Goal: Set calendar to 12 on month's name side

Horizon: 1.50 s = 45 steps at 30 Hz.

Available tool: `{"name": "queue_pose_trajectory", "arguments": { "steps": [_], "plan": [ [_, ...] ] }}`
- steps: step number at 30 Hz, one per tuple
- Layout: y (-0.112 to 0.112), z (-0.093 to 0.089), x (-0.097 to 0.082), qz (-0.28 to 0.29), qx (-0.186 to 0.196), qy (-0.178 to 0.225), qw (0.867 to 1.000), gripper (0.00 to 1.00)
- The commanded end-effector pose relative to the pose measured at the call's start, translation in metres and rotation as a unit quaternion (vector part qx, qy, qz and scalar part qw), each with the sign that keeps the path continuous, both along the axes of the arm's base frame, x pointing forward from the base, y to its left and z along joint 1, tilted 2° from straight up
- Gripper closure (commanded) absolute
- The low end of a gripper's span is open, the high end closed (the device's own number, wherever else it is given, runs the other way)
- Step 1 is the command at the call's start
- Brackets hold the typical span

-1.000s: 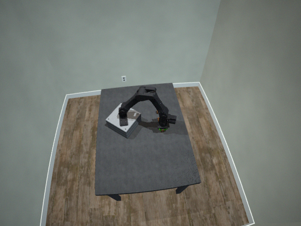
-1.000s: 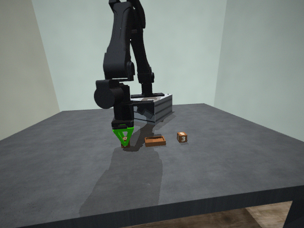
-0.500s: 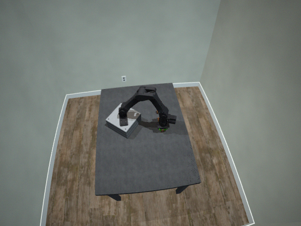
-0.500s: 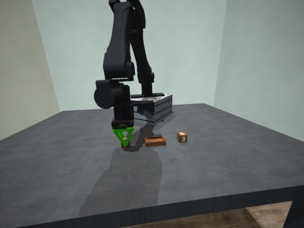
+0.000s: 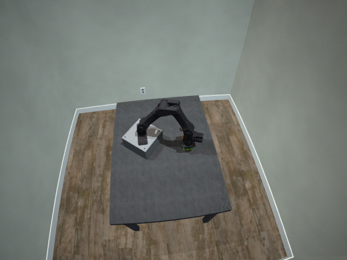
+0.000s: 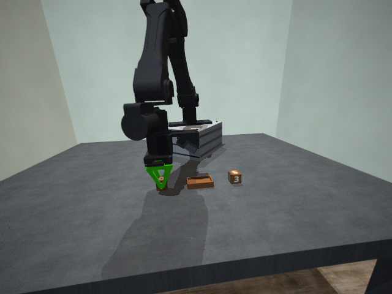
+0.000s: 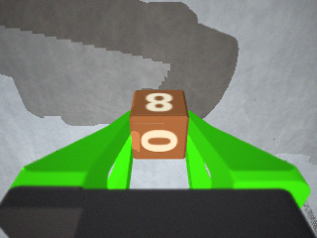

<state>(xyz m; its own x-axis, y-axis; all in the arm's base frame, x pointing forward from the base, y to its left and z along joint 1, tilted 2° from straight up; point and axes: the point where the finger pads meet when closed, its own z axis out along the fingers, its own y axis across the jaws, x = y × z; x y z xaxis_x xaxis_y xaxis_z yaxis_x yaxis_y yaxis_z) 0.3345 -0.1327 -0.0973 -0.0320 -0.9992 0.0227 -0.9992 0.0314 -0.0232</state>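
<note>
Exterior view: end effector [image 5: 187,149] [image 6: 161,185] [image 7: 158,119] clamped on the left cube [image 5: 187,151] [image 6: 165,188] [image 7: 159,104], pads on opposite sides, leaving the 8 and 0 faces uncovered. Tray [image 5: 182,137] [image 6: 199,184] flat on the surface [image 5: 168,181] [image 6: 253,221] [image 7: 277,50], between cubes, unfilled; right cube [image 5: 180,129] [image 6: 234,177] apart, showing 3. Grip probably meant for turning or carrying; 12 not set.
</note>
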Motion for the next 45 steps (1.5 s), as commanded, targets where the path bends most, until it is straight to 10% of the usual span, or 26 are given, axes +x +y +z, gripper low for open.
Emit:
{"name": "queue_pose_trajectory", "arguments": {
  "steps": [1, 45],
  "plan": [
    [-0.0005, 0.0026, 0.0026, 0.000, 0.000, -0.005, 1.000, 0.74],
    [-0.0005, 0.0026, 0.0026, 0.000, 0.000, -0.005, 1.000, 0.71]
  ]
}}
